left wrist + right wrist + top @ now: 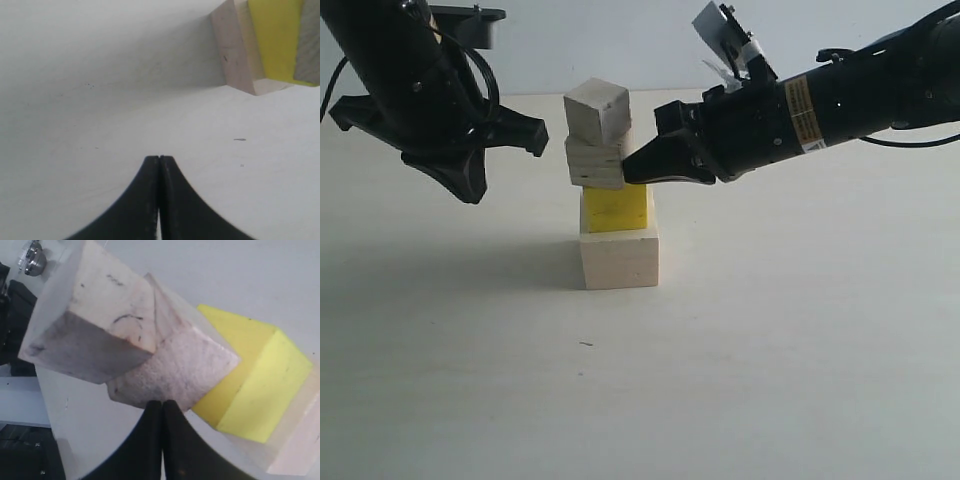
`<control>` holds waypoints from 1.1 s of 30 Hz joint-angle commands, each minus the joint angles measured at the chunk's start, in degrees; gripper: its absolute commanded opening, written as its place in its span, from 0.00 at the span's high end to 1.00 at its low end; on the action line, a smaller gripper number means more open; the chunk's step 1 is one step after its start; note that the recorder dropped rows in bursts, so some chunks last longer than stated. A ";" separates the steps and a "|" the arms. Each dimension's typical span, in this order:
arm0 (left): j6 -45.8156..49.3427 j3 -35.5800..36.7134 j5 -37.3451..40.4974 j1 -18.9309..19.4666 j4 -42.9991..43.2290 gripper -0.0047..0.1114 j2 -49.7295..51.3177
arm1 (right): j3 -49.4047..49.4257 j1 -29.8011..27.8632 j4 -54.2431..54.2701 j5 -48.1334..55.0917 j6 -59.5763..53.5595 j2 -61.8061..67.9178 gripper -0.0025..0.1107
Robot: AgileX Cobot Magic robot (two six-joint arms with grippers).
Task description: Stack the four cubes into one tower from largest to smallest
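The tower stands mid-table: a large pale wood cube point(619, 259) at the base, a yellow cube point(614, 210) on it, a layered plywood cube point(597, 161) above, and the smallest pale cube point(597, 110) on top, turned askew. My right gripper point(630, 171) is shut, its tip against the plywood cube's right side point(175, 370). Up close the right wrist view shows the small cube point(95, 330) and the yellow cube point(255, 380). Shut with nothing in it, my left gripper point(472, 190) hangs left of the tower. In its view point(159, 158) the base cube point(235, 50) lies beyond it.
A plain white table point(800, 340) carries the tower. The plywood cube overhangs the yellow cube to the left. The left arm's dark body point(410, 80) fills the upper left.
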 commanded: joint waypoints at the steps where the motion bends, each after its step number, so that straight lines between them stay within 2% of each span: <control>1: 0.11 0.10 0.75 0.12 -0.30 0.96 -0.02 | -0.38 -0.44 -0.53 1.53 -0.23 -0.60 0.98; 6: 0.38 0.10 0.51 0.12 -0.46 0.96 -0.02 | -0.38 -0.47 -0.40 1.50 -0.23 -0.60 0.98; 10: 6.26 0.10 -1.75 0.12 -9.13 0.96 -0.02 | -0.52 -0.47 0.69 3.76 -0.23 -0.60 0.98; 21: 6.37 0.10 -7.00 0.77 -8.34 0.96 0.54 | -4.35 -0.47 -2.37 4.53 1.44 -0.60 0.98; 25: 7.63 0.10 -11.14 2.36 -11.79 0.96 0.54 | -4.35 -0.47 -2.73 5.10 1.49 -0.60 0.98; 29: 10.33 0.10 -13.72 2.47 -15.75 0.96 0.54 | -4.35 -0.47 -2.73 7.05 1.49 -0.60 0.98; 33: 10.36 0.10 -16.76 2.47 -16.02 0.96 0.54 | -4.35 -0.47 -2.73 7.37 1.49 -0.60 0.98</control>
